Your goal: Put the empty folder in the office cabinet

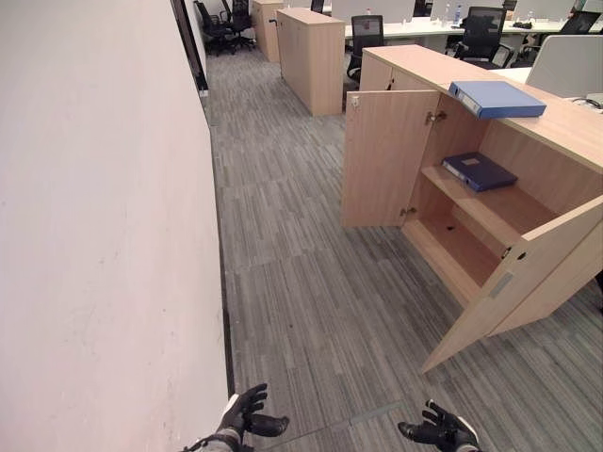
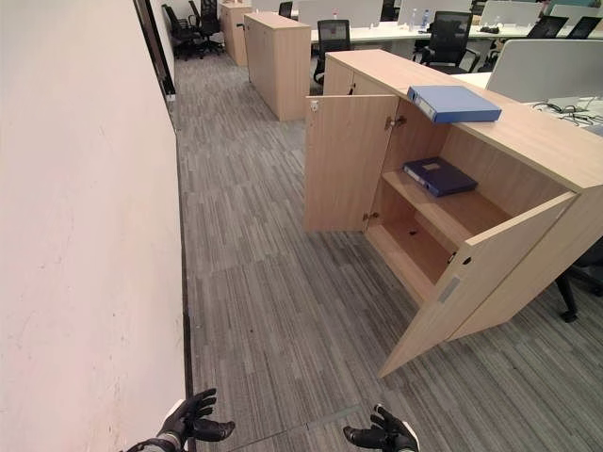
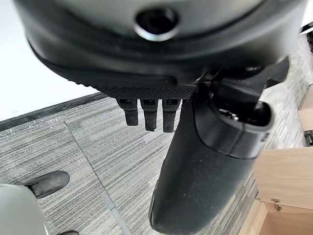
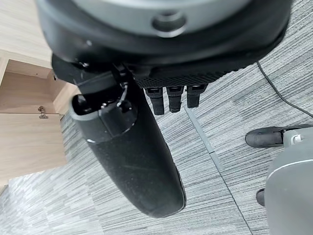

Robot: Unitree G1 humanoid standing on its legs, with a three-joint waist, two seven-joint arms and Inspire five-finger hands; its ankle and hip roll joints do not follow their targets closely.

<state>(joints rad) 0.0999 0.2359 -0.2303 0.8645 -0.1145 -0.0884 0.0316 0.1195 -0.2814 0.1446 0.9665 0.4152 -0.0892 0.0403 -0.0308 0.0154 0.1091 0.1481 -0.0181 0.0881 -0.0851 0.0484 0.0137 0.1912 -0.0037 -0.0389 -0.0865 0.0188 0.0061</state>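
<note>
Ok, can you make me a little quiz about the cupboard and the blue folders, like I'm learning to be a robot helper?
1. True or false: both doors of the cabinet are open.
2. Where is the light blue folder? A) on the floor B) on top of the cabinet C) in the left hand
3. Fill in: the dark blue folder lies on the upper ____ inside the cabinet.

Key: 1 true. 2 B. 3 shelf. Both the left hand and the right hand are empty, fingers relaxed, low over the carpet.
</note>
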